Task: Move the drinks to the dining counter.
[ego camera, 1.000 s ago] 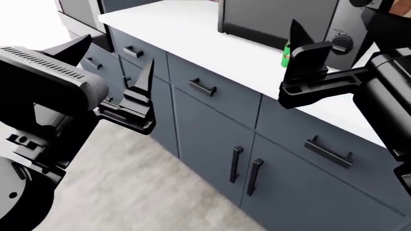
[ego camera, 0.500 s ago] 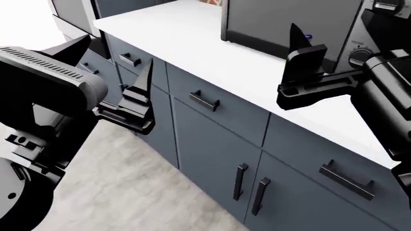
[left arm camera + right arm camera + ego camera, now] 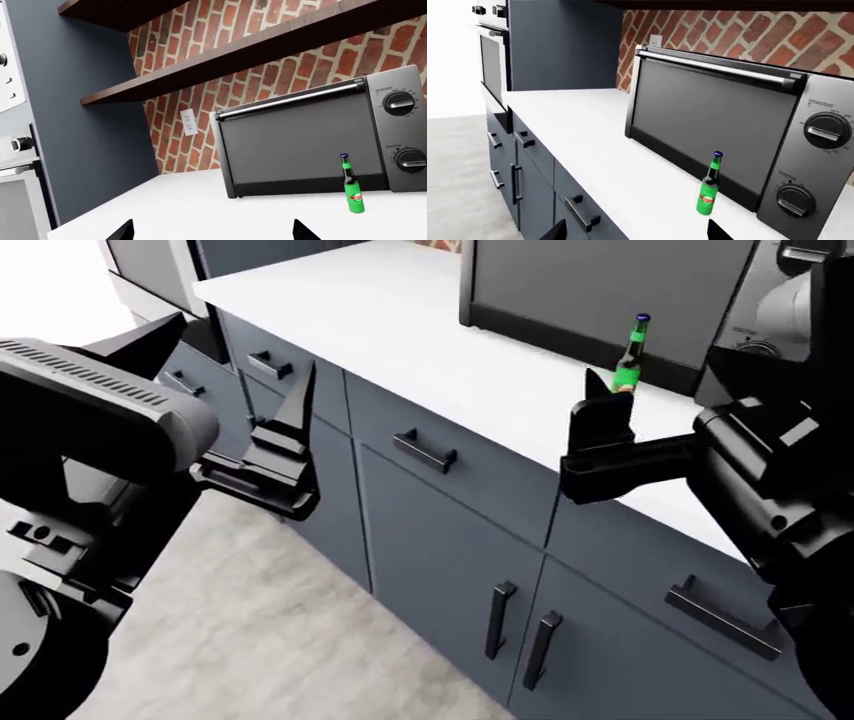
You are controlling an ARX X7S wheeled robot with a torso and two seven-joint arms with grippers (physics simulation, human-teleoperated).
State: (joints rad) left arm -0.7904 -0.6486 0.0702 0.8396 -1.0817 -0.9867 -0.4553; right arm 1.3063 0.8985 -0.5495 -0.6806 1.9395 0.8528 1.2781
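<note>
The small green bottle [image 3: 630, 355] stands on the white bench [image 3: 400, 320] just in front of the toaster oven [image 3: 587, 285], and the right fingers [image 3: 597, 415], spread and empty, sit near it, likely to grab it.

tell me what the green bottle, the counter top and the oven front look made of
Green bottle: glossy translucent green, glass or plastic, with a blue cap. Counter top: plain matte white, maybe laminate or stone; no grain shows. Toaster oven: brushed grey metal frame with a dark, faintly reflective glass door.
</note>
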